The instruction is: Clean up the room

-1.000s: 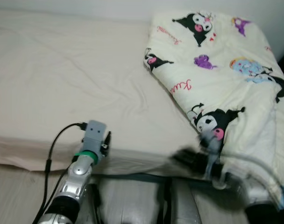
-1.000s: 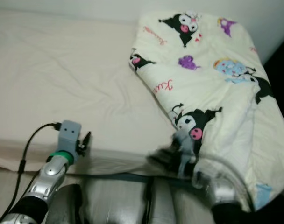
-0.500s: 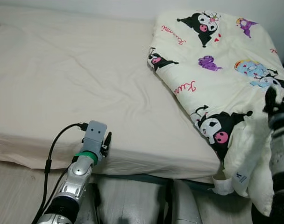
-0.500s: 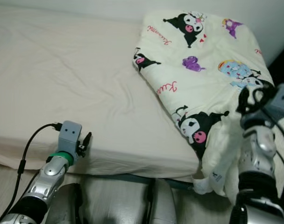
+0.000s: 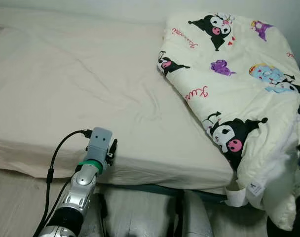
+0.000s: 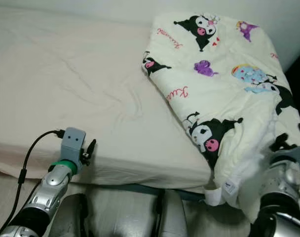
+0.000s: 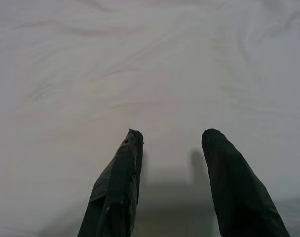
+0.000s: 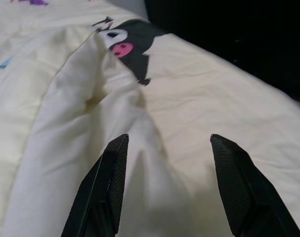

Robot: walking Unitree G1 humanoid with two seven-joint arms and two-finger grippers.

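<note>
One big cream comforter [image 5: 241,94] with cartoon prints takes up the far right side of the bed [image 5: 81,89], folded over on itself, and its near corner spills off the mattress edge and hangs down toward the floor. Right gripper [image 8: 167,143] is pointed forward over the part lying on the bed, fingers [image 8: 103,192] spread wide with a fold of the fabric running up between them, but they aren't pinching anything as far as I can see, just open right over the cloth. From the head camera the right arm [image 6: 281,190] sits low, tucked in beside the drooping corner, with a small white care label [image 5: 255,188] dangling just to its left. One of the black character prints [image 8: 128,42] with a pink spot sits out ahead of those fingertips. Left gripper [image 7: 172,136] is well apart from the comforter, over on the other side, aimed at the plain beige sheet with its two fingers [image 7: 115,187] parted and holding nothing. Left arm [image 5: 83,185] sits at the near edge of the mattress, a black cable [image 5: 58,155] looping off the grey wrist block. Pale wood floor [image 5: 12,202] shows below the bed edge.
</note>
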